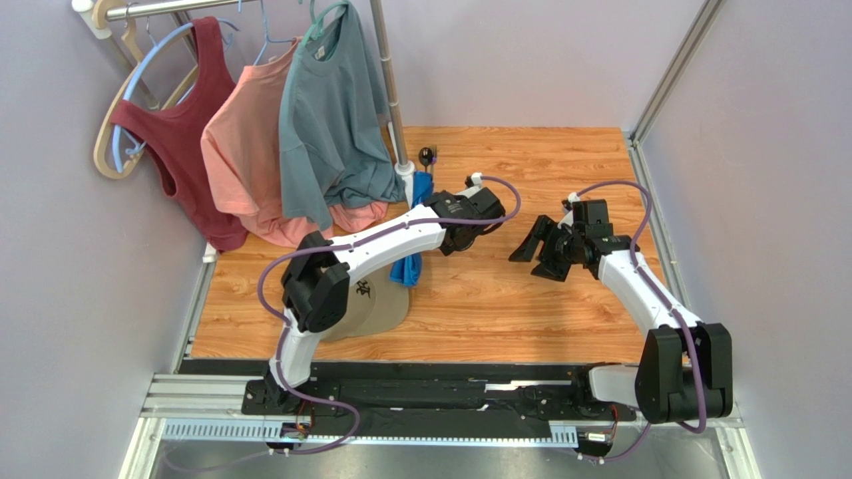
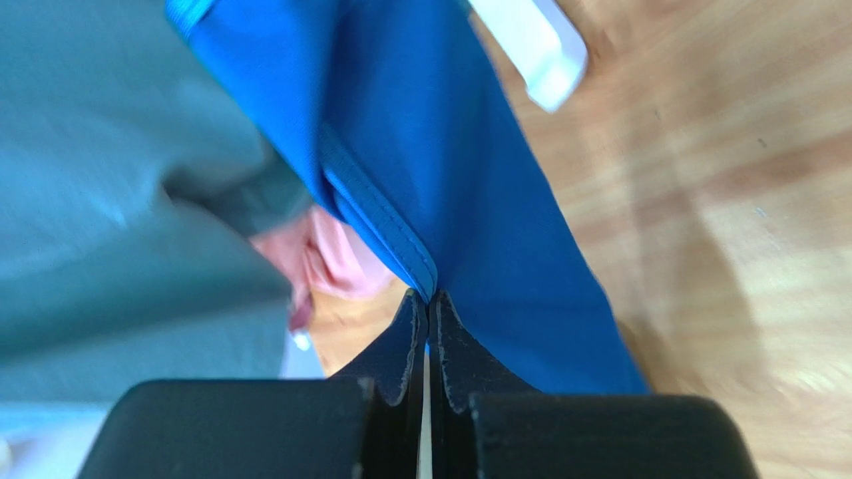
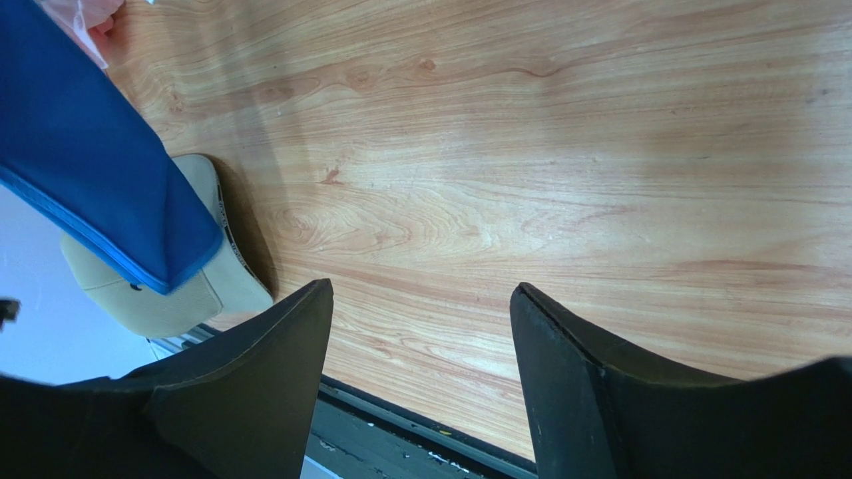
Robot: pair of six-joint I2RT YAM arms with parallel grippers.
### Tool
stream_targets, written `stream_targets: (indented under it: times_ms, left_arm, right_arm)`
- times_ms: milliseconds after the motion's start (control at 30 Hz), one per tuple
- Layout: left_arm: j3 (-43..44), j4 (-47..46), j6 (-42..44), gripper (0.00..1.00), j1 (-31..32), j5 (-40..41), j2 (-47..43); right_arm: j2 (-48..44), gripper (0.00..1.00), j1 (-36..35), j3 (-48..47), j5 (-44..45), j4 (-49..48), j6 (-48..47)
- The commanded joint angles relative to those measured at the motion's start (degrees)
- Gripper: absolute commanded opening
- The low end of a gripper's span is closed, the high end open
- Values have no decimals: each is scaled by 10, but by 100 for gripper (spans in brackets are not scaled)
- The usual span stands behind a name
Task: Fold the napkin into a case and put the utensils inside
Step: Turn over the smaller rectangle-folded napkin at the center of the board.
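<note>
I am pinching my left gripper tight on the hemmed edge of the blue napkin, which is hanging above the wooden table, its lower corner dangling over the tan cap. My right gripper is hovering nearby, jaws wide apart, holding nothing.

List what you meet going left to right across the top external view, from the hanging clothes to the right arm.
Maroon tank top → pink shirt → grey-teal T-shirt → blue napkin → right gripper, jaws open and empty.
</note>
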State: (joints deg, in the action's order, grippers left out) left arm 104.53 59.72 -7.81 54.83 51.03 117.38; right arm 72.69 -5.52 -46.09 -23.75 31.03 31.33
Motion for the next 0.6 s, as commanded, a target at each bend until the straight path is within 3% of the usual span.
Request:
stream_targets:
  times_ms: [0, 100, 133, 233, 400, 567]
  left_arm:
    - [-43, -167, 200, 0, -39, -7, -40]
    - [-94, -261, 328, 0, -44, -8, -42]
    - [-109, -331, 398, 0, -44, -4, -43]
    - [-138, -423, 492, 0, -46, 4, -27]
    - [-114, -494, 556, 0, -37, 52, 32]
    - [-103, -484, 513, 0, -19, 82, 58]
  right_arm:
    - [-13, 70, 2, 14, -30, -29, -3]
    - [-17, 70, 3, 20, -31, -32, -3]
    - [-18, 70, 3, 22, -31, -32, -4]
    - [-18, 70, 3, 27, -30, -33, -5]
    - [-14, 69, 10, 31, -33, -33, -9]
    - [-14, 69, 19, 36, -42, -33, -13]
